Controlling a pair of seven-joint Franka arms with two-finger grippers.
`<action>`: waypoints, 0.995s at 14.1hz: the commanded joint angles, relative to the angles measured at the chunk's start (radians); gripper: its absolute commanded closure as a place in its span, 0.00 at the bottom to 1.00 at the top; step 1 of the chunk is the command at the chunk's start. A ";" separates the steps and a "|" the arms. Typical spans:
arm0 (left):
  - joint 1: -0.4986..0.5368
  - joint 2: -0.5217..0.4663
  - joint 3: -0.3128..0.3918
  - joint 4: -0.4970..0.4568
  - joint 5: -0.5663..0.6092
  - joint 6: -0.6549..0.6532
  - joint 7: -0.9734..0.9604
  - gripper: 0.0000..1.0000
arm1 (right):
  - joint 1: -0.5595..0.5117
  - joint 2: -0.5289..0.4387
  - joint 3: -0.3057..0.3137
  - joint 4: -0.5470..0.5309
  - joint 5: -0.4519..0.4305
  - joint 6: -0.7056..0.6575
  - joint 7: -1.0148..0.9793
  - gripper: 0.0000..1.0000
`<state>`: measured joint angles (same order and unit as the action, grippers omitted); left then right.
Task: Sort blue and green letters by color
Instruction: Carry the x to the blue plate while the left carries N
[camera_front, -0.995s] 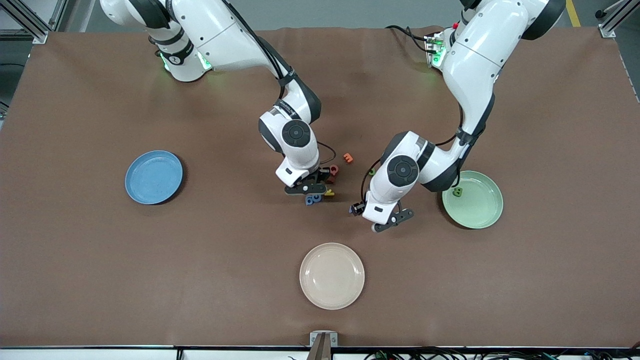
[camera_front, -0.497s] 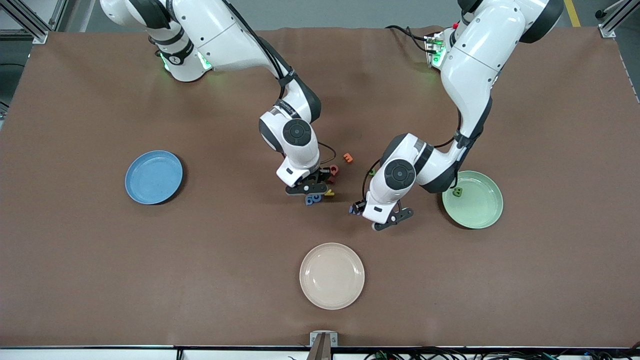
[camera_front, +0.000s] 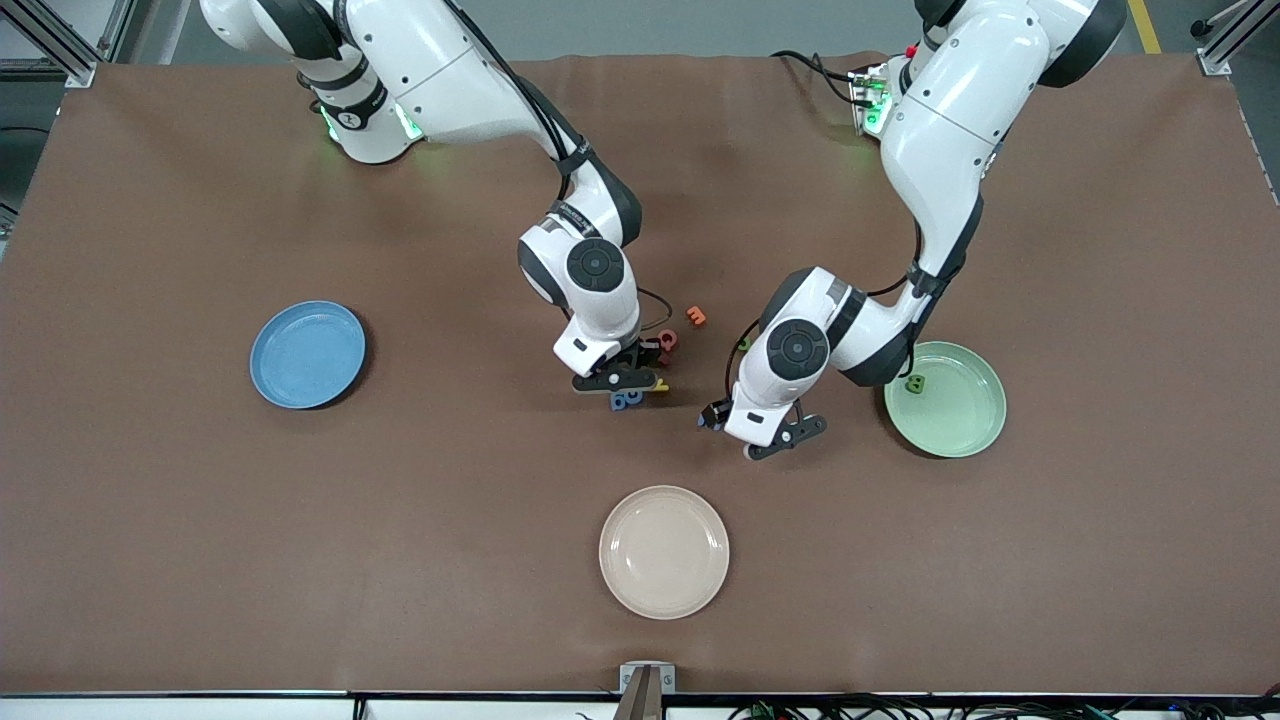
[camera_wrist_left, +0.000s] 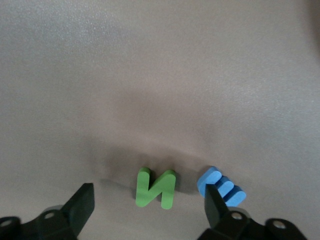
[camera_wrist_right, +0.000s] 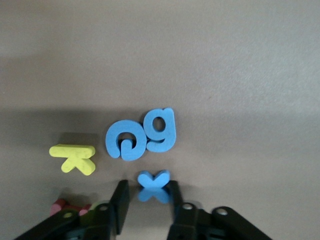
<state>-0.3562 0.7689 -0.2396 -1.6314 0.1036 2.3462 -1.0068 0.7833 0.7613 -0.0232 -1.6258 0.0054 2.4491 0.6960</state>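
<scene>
Front view shows the sort barely begun: 1 green letter (camera_front: 914, 384) lies on the green plate (camera_front: 960, 420), and the blue plate (camera_front: 300, 365) at the right arm's end of the table is bare. A beige plate (camera_front: 664, 580) sits near the camera with nothing on it.

The right gripper (camera_wrist_right: 146, 205) is low over the cluster in the middle of the table, its jaws drawn close around a small blue X (camera_wrist_right: 152, 180) that sits between them; I cannot tell whether the pads press it yet. Just past the fingertips lie 2 more blue letters (camera_wrist_right: 142, 135), touching each other, with the yellow K (camera_wrist_right: 75, 157) beside them. A red letter (camera_wrist_right: 64, 206) peeks out by the gripper's body.

The left gripper (camera_wrist_left: 147, 210) hangs low over the table between the cluster and the green plate, jaws spread wide and holding nothing. A green N (camera_wrist_left: 156, 188) lies flat between its fingers, and a blue E (camera_wrist_left: 221, 185) sits just beside 1 finger.

So, as I judge it, 1 green letter is home and no blue ones. The N and X look like the picks in hand. Other green letters are mostly hidden under the arms, so nearly all the sorting is left.
</scene>
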 joint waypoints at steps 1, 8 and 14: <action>-0.009 0.003 0.006 -0.002 0.027 -0.008 -0.021 0.21 | -0.015 0.029 0.002 0.030 -0.039 0.007 -0.036 0.90; -0.009 0.010 0.006 0.002 0.028 -0.008 -0.019 0.52 | -0.122 -0.115 0.000 0.011 -0.025 -0.333 -0.192 1.00; -0.001 -0.002 0.005 0.004 0.028 -0.011 -0.013 0.76 | -0.398 -0.482 0.000 -0.389 -0.028 -0.348 -0.701 1.00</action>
<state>-0.3564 0.7686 -0.2385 -1.6288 0.1073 2.3328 -1.0068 0.4923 0.4478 -0.0474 -1.8131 -0.0072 2.0764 0.1500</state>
